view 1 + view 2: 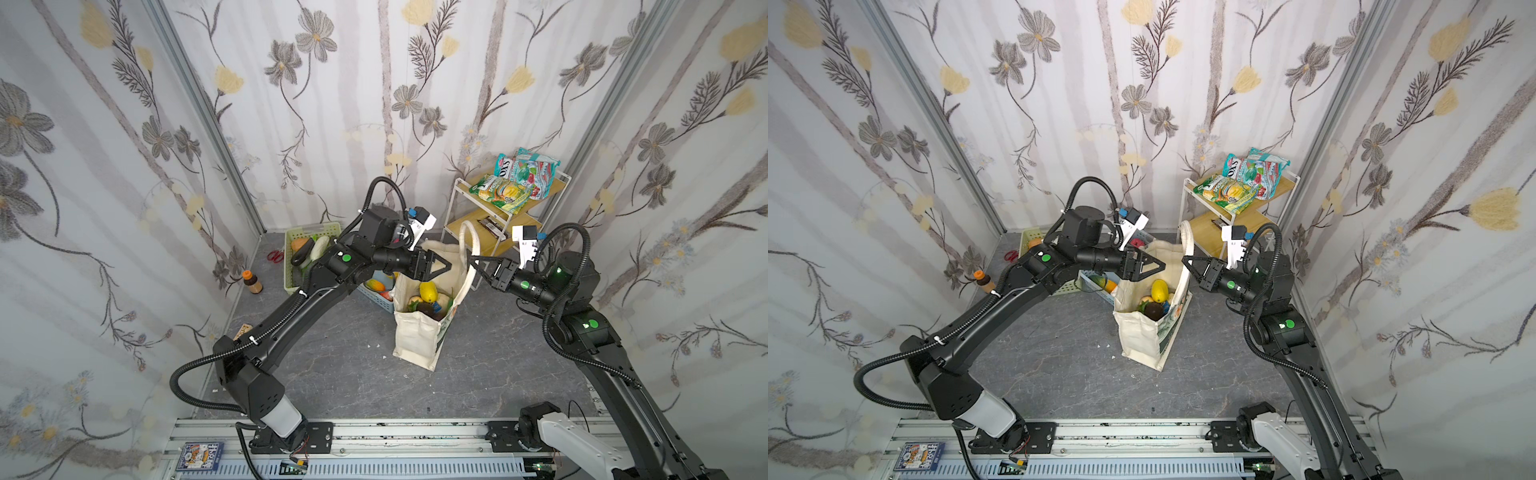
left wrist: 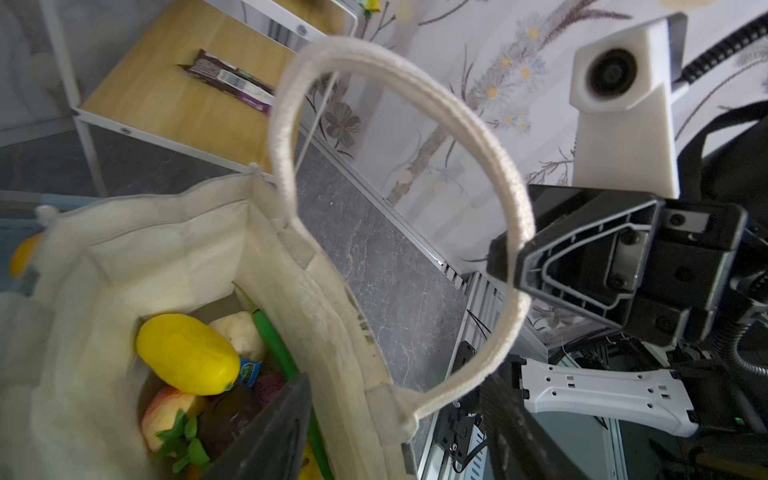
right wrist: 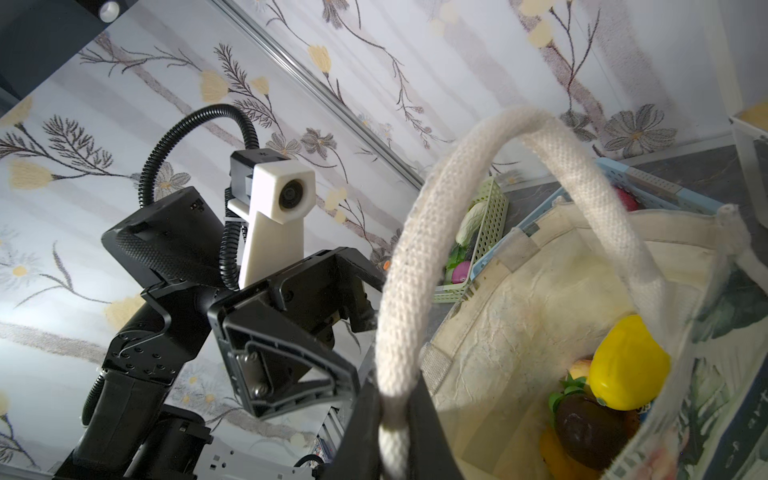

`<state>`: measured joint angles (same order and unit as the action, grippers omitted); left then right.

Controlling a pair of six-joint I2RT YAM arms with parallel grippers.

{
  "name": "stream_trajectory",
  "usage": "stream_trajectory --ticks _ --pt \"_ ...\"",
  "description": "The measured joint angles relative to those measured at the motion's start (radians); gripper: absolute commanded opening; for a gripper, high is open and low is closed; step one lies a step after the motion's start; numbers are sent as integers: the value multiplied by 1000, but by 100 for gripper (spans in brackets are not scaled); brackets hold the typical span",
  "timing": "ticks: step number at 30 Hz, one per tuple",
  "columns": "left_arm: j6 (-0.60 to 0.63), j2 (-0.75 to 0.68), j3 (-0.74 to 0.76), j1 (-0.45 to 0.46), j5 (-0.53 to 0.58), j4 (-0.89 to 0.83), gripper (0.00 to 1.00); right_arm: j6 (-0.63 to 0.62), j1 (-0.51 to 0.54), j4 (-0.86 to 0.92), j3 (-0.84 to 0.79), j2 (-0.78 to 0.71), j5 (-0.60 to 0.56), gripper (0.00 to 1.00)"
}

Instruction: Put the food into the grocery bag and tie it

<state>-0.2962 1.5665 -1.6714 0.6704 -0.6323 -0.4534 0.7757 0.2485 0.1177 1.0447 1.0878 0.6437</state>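
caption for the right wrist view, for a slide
Right gripper shut on a handle of the tote, food inside, left gripper open nearby.

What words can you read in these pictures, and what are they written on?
"OXS": white letters on the teal snack bag on the shelf, maybe part of a longer word.
Green snack bag: letters too blurred to read.
Chocolate bar: print too small.
Cloth bag: the print on its side is too small to read.
Blue box at the front: letters too blurred.
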Motion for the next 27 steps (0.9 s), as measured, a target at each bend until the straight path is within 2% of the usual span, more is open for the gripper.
stream_trajectory --ticks 5,11,14,18,22,27 --pt "-75 -62 100 -119 60 24 73 -13 -102 56 2 -26 -4 11" --pt "-169 -33 188 -170 147 -48 75 -68 -228 134 18 -24 5 11" --pt "-242 -22 259 -178 132 -49 75 -89 -233 156 19 -23 14 11" --pt "-367 -15 403 -198 82 26 69 -98 -237 163 19 -23 14 11" --pt "-510 -10 566 -250 64 148 65 -103 -232 169 29 -16 14 11" --pt "-668 21 677 -251 -11 341 67 -112 -187 197 72 0 8 11"
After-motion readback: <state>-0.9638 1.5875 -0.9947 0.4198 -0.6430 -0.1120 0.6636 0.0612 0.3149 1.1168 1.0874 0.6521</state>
